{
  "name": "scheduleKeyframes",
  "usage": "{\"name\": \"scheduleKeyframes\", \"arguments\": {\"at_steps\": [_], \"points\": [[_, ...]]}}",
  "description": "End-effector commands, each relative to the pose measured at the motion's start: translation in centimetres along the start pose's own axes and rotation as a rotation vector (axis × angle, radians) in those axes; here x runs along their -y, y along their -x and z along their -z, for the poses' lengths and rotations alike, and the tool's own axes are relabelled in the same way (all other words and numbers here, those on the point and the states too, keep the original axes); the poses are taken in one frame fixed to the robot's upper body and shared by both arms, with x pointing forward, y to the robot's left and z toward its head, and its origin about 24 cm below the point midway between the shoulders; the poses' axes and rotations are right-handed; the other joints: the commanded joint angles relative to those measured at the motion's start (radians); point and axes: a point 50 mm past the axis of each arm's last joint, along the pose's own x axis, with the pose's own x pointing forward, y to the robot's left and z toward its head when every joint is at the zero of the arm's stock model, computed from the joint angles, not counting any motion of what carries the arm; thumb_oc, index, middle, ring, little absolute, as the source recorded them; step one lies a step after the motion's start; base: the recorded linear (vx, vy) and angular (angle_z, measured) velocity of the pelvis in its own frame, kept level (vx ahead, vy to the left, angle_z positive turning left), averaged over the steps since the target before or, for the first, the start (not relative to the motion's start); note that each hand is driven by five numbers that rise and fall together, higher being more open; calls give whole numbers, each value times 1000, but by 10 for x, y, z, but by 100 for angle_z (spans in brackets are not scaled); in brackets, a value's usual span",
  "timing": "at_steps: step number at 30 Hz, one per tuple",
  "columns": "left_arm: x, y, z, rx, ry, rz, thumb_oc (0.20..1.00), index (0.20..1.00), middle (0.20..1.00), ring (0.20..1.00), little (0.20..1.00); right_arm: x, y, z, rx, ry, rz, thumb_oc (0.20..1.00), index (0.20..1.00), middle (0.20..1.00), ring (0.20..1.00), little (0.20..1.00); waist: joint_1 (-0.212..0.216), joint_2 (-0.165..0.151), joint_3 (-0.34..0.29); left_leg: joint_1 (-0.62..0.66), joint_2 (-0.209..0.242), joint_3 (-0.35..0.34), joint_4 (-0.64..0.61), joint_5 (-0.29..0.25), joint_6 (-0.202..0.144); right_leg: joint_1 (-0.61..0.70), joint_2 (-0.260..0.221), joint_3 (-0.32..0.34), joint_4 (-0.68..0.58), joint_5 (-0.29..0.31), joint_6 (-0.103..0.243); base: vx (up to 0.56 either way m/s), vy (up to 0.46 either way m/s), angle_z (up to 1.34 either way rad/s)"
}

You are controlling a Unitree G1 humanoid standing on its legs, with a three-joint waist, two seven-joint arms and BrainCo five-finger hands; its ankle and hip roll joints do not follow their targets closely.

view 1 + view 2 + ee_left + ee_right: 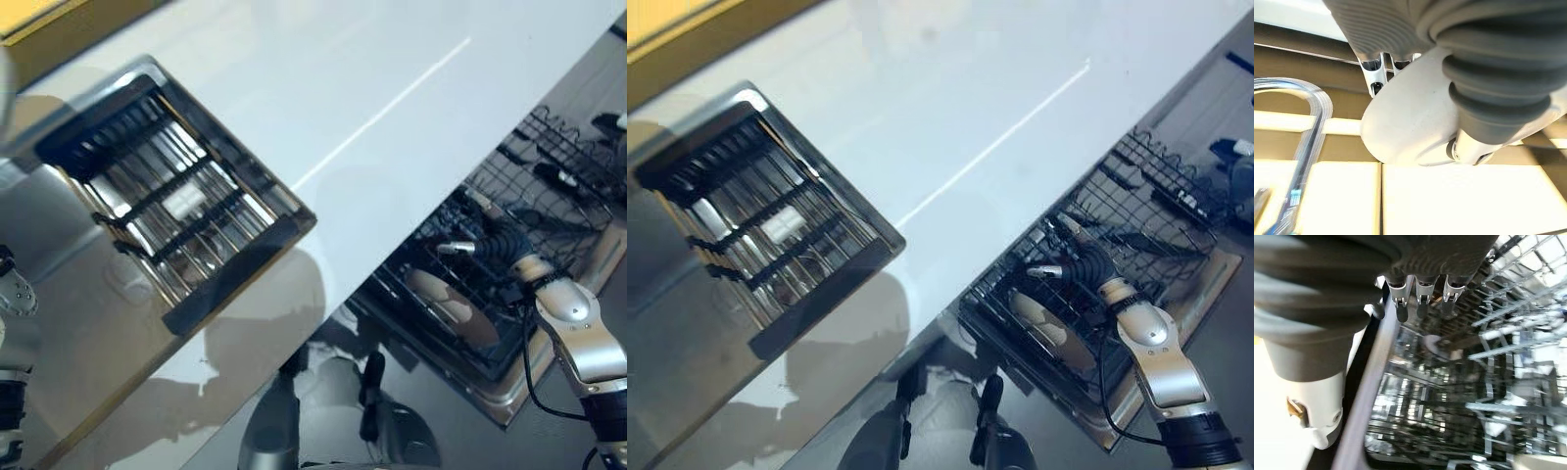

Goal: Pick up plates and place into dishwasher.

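Left eye view gives you the broad layout: the white counter (pixel 323 88) runs across the upper middle, the steel sink (pixel 88 284) with its slatted drying rack (pixel 171 201) lies at your left, and the dishwasher's lower wire basket (pixel 1117 235) stands pulled out on your right. A plate (pixel 453 305) already leans on edge among the basket's tines, and your right hand (pixel 1073 266) hovers just above and beside its upper rim, so the plate lies immediately below the fingers, its face tilted toward the counter side. In the right wrist view the fingers (pixel 1418 296) point straight out over the wires with nothing between them: relaxed and empty, by my reading. Your left hand (pixel 15 294) sits at the far left edge beside the sink, well apart from the basket; its fingers are closed on a plate. No other plate is plain to see on the counter or the drying rack.
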Motion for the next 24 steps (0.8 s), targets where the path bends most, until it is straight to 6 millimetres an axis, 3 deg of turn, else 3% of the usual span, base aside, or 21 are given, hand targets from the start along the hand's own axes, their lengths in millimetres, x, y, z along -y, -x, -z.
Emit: {"name": "scheduleKeyframes", "arguments": {"at_steps": [1, 4, 6, 9, 14, 18, 24], "points": [[-3, 1, 13, 61, 2, 60, 200, 200, 200, 200, 200, -6, 15, -8, 69, -11, -36, 1000, 1000, 1000, 1000, 1000, -18, 3, -192, 8, -27, -17, 15, -39, 15, 19, -51, -18, 123, -108, 58, 74, -38, 2], [-2, 21, 5, -15, 257, 138, 200, 200, 200, 200, 200, -6, 20, -8, 88, -10, -6, 1000, 1000, 1000, 1000, 1000, -16, 5, -221, 32, -24, -22, 7, -40, 12, 47, -45, -14, 111, -113, 56, 79, -75, -2], [-6, 36, -17, -1, 513, 213, 200, 200, 200, 200, 200, -1, 24, -19, 176, -35, 47, 1000, 1000, 1000, 1000, 1000, -12, 1, -238, 45, -17, -21, 5, -43, 9, 64, -40, -16, 103, -117, 52, 39, -108, 3], [-17, 43, -42, 24, 841, 279, 200, 200, 200, 200, 200, 4, 27, -34, 279, -18, 102, 1000, 1000, 1000, 1000, 1000, -8, -4, -256, 63, -12, -21, -8, -43, 5, 83, -32, -15, 91, -119, 51, -1, -92, 0], [-36, 41, -84, 238, 1237, 465, 200, 200, 200, 200, 200, 9, 27, -60, 418, 35, 109, 1000, 1000, 1000, 1000, 1000, -6, -5, -287, 84, -3, -13, -20, -39, -2, 110, -29, -13, 75, -117, 56, -19, -76, -1], [-40, 33, -110, 354, 1511, 621, 200, 200, 200, 200, 200, 10, 18, -83, 535, 29, 86, 1000, 1000, 1000, 1000, 1000, -5, 3, -313, 108, -1, -9, -34, -37, -4, 132, -27, -13, 65, -114, 58, -19, -54, 1], [-39, 31, -147, 535, 1762, 849, 200, 200, 200, 200, 200, -5, 1, -108, 648, -37, -58, 1000, 1000, 1000, 1000, 1000, -6, 9, -350, 141, -5, -7, -45, -37, -4, 165, -25, -9, 51, -111, 58, -1, -42, 1]]}}
